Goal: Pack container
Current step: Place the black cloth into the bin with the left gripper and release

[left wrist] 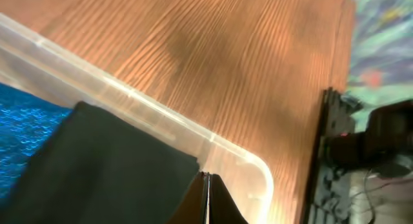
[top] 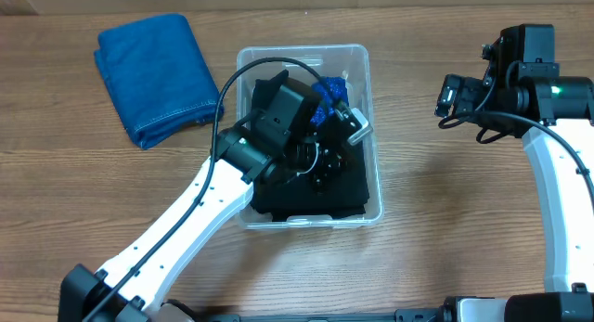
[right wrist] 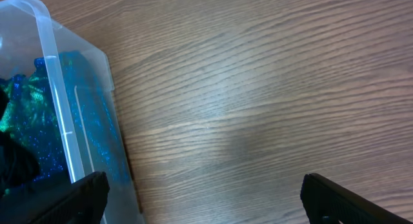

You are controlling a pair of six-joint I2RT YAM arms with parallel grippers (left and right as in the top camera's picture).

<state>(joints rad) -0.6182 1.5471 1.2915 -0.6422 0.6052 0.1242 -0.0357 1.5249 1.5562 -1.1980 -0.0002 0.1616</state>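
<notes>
Container (top: 302, 50) below left hand (left wrist: 206, 185) (fingers (left wrist: 218, 203) pressed together); right hand (top: 448, 96) apart, spread, empty

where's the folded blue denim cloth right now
In the overhead view the folded blue denim cloth lies flat on the table at the far left, outside the container, apart from its left wall.
</notes>
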